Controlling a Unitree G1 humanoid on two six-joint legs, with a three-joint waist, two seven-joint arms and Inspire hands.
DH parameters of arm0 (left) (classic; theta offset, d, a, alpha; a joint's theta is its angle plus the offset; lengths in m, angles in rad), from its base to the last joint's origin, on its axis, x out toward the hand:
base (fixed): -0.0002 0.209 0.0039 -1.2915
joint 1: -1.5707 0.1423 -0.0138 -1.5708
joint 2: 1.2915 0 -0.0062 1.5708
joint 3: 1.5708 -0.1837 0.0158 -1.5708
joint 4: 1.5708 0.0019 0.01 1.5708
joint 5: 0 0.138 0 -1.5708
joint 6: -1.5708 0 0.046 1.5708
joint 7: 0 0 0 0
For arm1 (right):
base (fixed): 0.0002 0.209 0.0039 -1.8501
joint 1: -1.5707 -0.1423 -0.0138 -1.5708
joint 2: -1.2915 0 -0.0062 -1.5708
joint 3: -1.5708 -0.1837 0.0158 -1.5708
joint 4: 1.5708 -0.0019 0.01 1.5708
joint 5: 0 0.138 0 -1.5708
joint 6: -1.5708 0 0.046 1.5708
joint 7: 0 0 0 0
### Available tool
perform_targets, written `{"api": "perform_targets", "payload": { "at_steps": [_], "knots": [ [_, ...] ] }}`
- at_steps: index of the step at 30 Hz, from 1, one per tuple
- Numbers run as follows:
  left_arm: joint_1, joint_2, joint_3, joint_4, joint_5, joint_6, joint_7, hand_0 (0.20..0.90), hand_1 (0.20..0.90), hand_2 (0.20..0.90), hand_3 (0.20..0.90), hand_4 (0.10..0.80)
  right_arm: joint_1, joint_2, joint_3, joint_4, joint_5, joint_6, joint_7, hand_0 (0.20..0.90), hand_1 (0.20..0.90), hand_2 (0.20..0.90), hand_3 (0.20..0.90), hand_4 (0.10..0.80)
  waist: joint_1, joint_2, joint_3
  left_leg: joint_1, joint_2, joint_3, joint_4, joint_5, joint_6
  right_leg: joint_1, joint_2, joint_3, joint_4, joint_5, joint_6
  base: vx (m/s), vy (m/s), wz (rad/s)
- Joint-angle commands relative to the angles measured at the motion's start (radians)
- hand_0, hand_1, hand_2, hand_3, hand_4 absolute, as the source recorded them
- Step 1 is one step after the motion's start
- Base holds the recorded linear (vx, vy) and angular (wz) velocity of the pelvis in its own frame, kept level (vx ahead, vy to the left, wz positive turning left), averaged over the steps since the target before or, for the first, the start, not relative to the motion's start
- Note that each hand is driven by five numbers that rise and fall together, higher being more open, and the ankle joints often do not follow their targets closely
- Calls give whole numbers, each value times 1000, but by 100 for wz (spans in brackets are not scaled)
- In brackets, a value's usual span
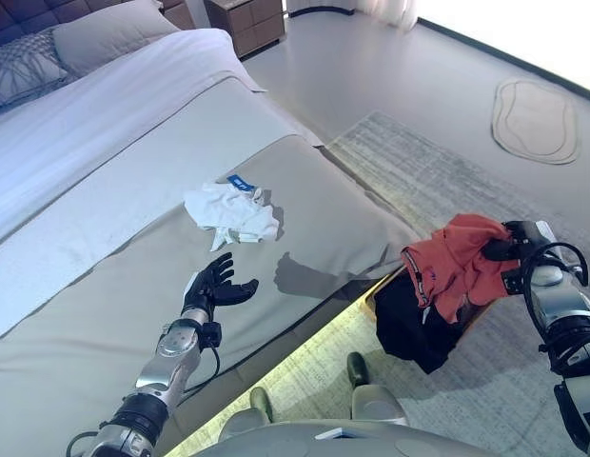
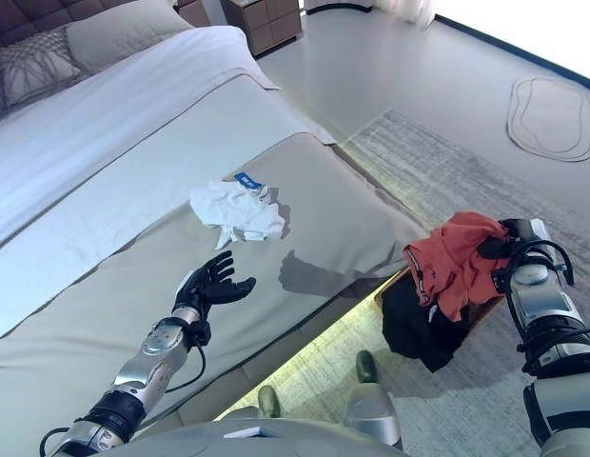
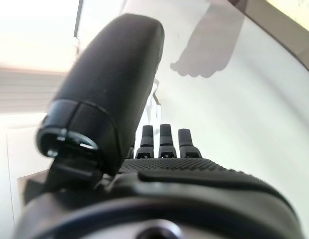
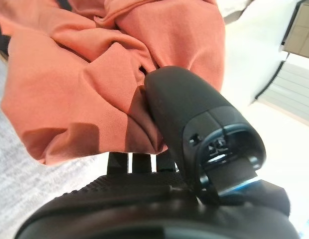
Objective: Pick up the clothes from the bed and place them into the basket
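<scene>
A crumpled white garment (image 1: 231, 212) with a blue tag lies on the bed's grey cover (image 1: 105, 286), near its middle. My left hand (image 1: 211, 287) hovers open over the cover just in front of the garment, its fingers (image 3: 167, 141) straight. My right hand (image 1: 517, 249) is shut on an orange garment (image 1: 455, 263), its thumb (image 4: 187, 109) pressed into the cloth (image 4: 94, 74). It holds the garment over the basket (image 1: 381, 290) on the floor beside the bed. A black garment (image 1: 414, 328) hangs out of the basket.
The bed has white sheets (image 1: 114, 114) and pillows (image 1: 100, 33) at its far end. A grey rug (image 1: 447, 171) lies under the basket. A small oval mat (image 1: 535, 119) lies far right. A wooden nightstand (image 1: 245, 21) stands past the bed.
</scene>
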Motion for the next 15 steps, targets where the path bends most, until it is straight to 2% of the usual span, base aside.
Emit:
{"api": "perform_targets", "payload": {
  "at_steps": [1,7,8,9,15],
  "knots": [
    [-86,54,-21,-72,14,-66,-10,900,900,900,900,800,-121,-11,-1,45,-52,-73,-25,300,300,300,200,100,25,-57,-11,2,16,-61,4,-58,-27,11,-61,-33,11,-10,7,-13,-16,3],
    [-81,68,-20,-83,11,-62,-20,900,900,900,900,800,-92,6,-9,109,-83,-81,-40,300,300,300,200,100,34,-46,-9,-1,18,-67,4,-55,-28,11,-65,-44,11,-13,6,1,-38,10],
    [-81,71,-23,-81,10,-65,-23,900,900,900,900,800,-90,6,-5,121,-97,-78,-53,338,338,338,244,144,36,-44,-9,-2,19,-67,4,-54,-29,11,-66,-46,11,-13,6,-1,-42,8],
    [-82,72,-25,-80,8,-67,-23,900,900,900,900,800,-90,9,0,139,-96,-76,-78,900,900,900,900,800,38,-41,-9,-4,19,-68,4,-52,-29,10,-66,-47,11,-14,6,-11,-30,6],
    [-81,79,-31,-77,1,-76,-27,900,900,900,900,800,-79,14,-3,190,-138,-14,-130,900,900,900,900,800,44,-34,-7,-10,20,-73,4,-48,-32,8,-67,-52,11,-16,7,-12,-7,4]
  ]
}}
